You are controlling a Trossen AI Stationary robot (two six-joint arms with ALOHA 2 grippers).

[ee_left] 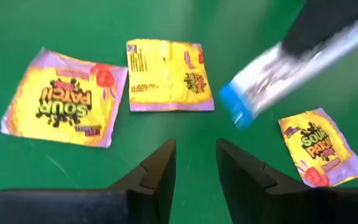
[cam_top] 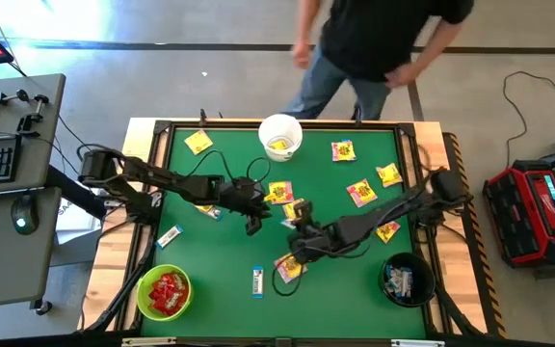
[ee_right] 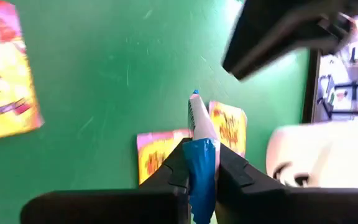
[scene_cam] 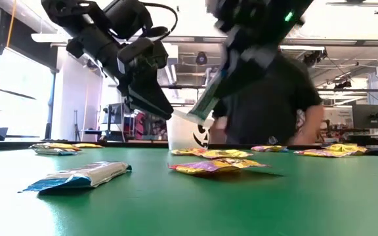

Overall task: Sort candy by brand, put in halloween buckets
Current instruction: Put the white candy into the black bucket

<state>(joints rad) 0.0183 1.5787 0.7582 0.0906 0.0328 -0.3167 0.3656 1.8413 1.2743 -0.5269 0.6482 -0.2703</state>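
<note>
Near the centre of the overhead frame, two dark robot arms meet above a green table (cam_top: 355,280). The right gripper (ee_right: 200,163) is pinched shut on a white-and-blue candy bar (ee_right: 199,134), holding it off the table; the low view shows the bar hanging tilted in the air. The left gripper (ee_left: 194,163) sits just left of it, its two fingers (ee_left: 160,171) parted by a narrow gap and holding nothing.

Yellow Sour Patch packets (ee_left: 64,99) lie flat on the green surface beneath both grippers, with more scattered toward the upper right of the overhead frame. Another white-and-blue bar (cam_top: 257,280) lies below centre, and one more (cam_top: 170,235) at the left.

A white bucket (cam_top: 280,136) stands at the upper middle edge, a lime green bucket (cam_top: 164,293) holding red packets at lower left, and a black bucket (cam_top: 408,280) at lower right. A person (cam_top: 374,43) in a dark shirt stands beyond the table's top edge.
</note>
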